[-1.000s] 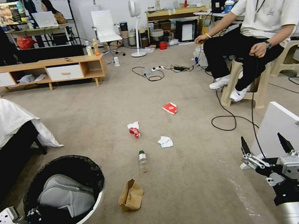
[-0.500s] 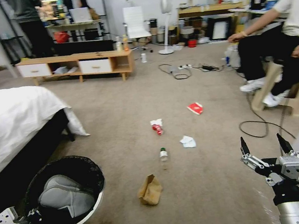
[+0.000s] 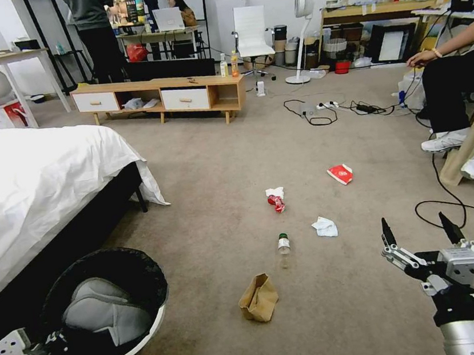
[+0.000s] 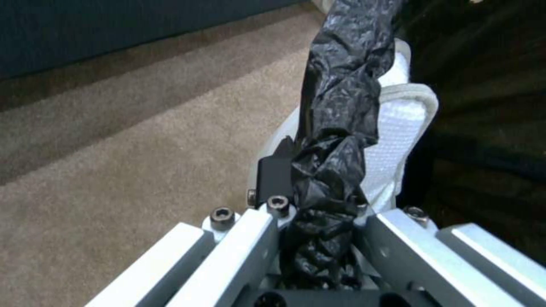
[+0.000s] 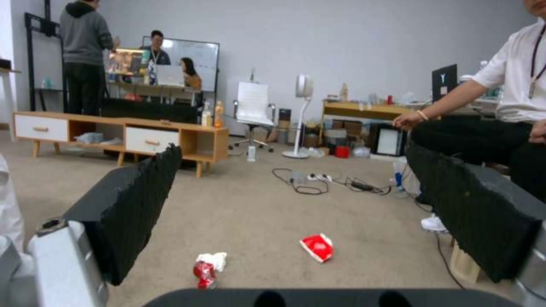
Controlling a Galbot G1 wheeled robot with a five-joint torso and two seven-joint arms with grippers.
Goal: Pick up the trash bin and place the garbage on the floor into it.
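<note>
Step in hand: I judge I am carrying the trash bin (image 3: 106, 308) toward the garbage, with nothing picked off the floor (image 3: 344, 302) yet.
Doing it well: keep the bin level so its black bag (image 4: 335, 128) does not slip off the rim, and stop with the crumpled paper bag (image 3: 259, 298) within my free arm's reach.
Left pincer (image 3: 36, 347): lower left of the head view, clamped on the bin's rim with the bag bunched between its fingers (image 4: 274, 172).
Right pincer (image 3: 419, 230): lower right of the head view, raised above the carpet, spread wide and holding nothing.
Bin: lower left of the frame, beside the bed (image 3: 30, 185).
Garbage: middle of the frame, strung away from me: paper bag nearest, then the green-capped bottle (image 3: 283, 245), a white tissue (image 3: 325, 226), the red can (image 3: 277, 202) and the red packet (image 3: 340, 174).
Risk: cables (image 3: 453, 203) lie at right, near my path.
</note>
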